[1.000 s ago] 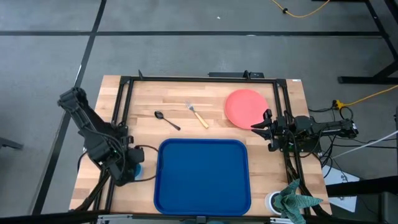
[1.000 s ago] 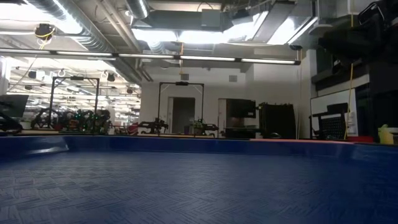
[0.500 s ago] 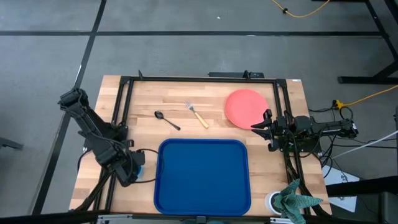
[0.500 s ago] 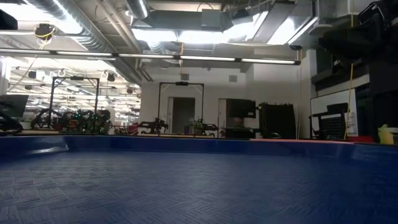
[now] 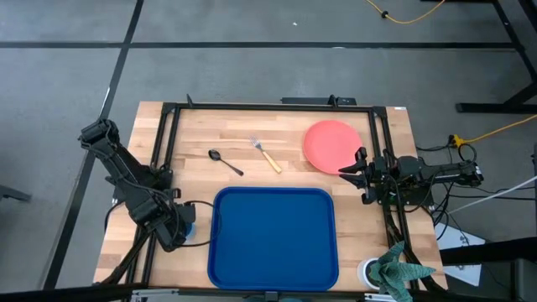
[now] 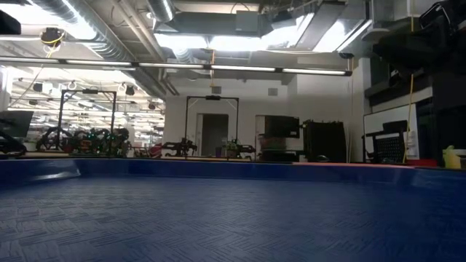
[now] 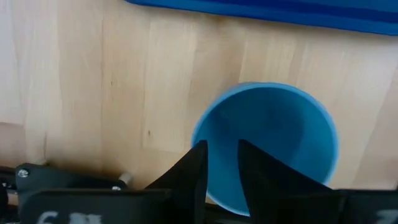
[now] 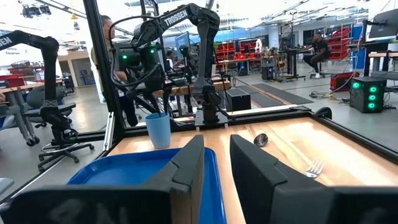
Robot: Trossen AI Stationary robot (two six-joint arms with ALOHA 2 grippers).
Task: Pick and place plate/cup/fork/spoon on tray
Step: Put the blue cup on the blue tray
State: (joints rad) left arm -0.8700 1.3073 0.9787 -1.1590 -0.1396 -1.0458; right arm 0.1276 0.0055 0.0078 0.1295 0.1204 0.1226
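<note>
The light-blue cup stands upright left of the dark-blue tray; it also shows in the left wrist view and the right wrist view. My left gripper is over it from above, part open at its rim. The salmon-pink plate, the fork and the dark spoon lie on the wood beyond the tray. My right gripper waits part open and empty by the plate's near edge. My left gripper is part open at the cup's rim on the side away from the tray. Both fingertips are over the cup's mouth. The fingers point down from above. The cup stays upright; I cannot tell whether its base is on the table.
A white container with a green plant stands at the near right corner. Black frame rails run along the table's left, far and right sides. The low view shows the tray's floor and the room beyond. People sit in the room behind.
My left gripper has come down a little over the cup and is still moving slowly.
</note>
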